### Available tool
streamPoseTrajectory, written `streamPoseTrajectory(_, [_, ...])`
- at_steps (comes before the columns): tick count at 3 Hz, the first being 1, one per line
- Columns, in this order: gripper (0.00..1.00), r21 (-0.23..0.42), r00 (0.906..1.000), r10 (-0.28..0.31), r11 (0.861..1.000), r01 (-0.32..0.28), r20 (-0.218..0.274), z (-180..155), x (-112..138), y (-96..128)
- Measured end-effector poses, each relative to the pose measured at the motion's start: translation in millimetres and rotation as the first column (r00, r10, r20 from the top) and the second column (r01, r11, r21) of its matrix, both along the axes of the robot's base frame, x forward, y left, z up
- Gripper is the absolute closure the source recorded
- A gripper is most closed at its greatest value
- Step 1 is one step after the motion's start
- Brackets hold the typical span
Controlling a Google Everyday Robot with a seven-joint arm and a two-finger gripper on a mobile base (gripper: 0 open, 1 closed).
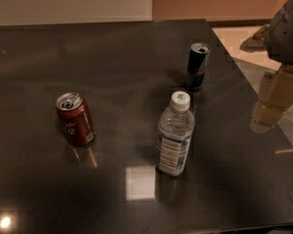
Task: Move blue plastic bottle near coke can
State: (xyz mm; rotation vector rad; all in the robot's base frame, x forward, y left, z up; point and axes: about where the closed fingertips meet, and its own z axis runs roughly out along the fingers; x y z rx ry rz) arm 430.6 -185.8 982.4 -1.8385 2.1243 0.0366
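The blue plastic bottle (pixel 175 135) stands upright a little to the 4 o'clock side of the middle of the dark, glossy table (pixel 112 57), with its white cap on and its blue-and-white label wrapped round the lower half. The coke can (pixel 75 119) stands upright at about 9 o'clock from the bottle and well apart from it, with bare tabletop between them and its opened silver top facing up. A slim dark can (pixel 197 66) stands upright at about 12 to 1 o'clock from the bottle, near it but not touching. The gripper (pixel 271 101) hangs at the 3 o'clock edge of the view, over the right rim of the table, between 2 and 3 o'clock from the bottle and well clear of it. The grey wrist housing (pixel 285 30) sits above, and the tan lower parts point downward and slightly toward 7 o'clock, so the arm reaches in from the upper right at a steep angle. The gripper holds nothing and touches nothing, and it is spread fully open. A pale square reflection (pixel 140 182) lies on the tabletop at about 7 o'clock from the bottle's base, just beside it.
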Motion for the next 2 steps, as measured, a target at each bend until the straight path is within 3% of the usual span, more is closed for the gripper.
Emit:
streamPoseTrajectory(1, [0.00, 0.068, 0.9952, 0.098, 0.993, -0.097, -0.004, 1, -15, 33])
streamPoseTrajectory(2, [0.00, 0.144, 0.9833, 0.182, 0.973, -0.180, -0.003, -5, -30, 66])
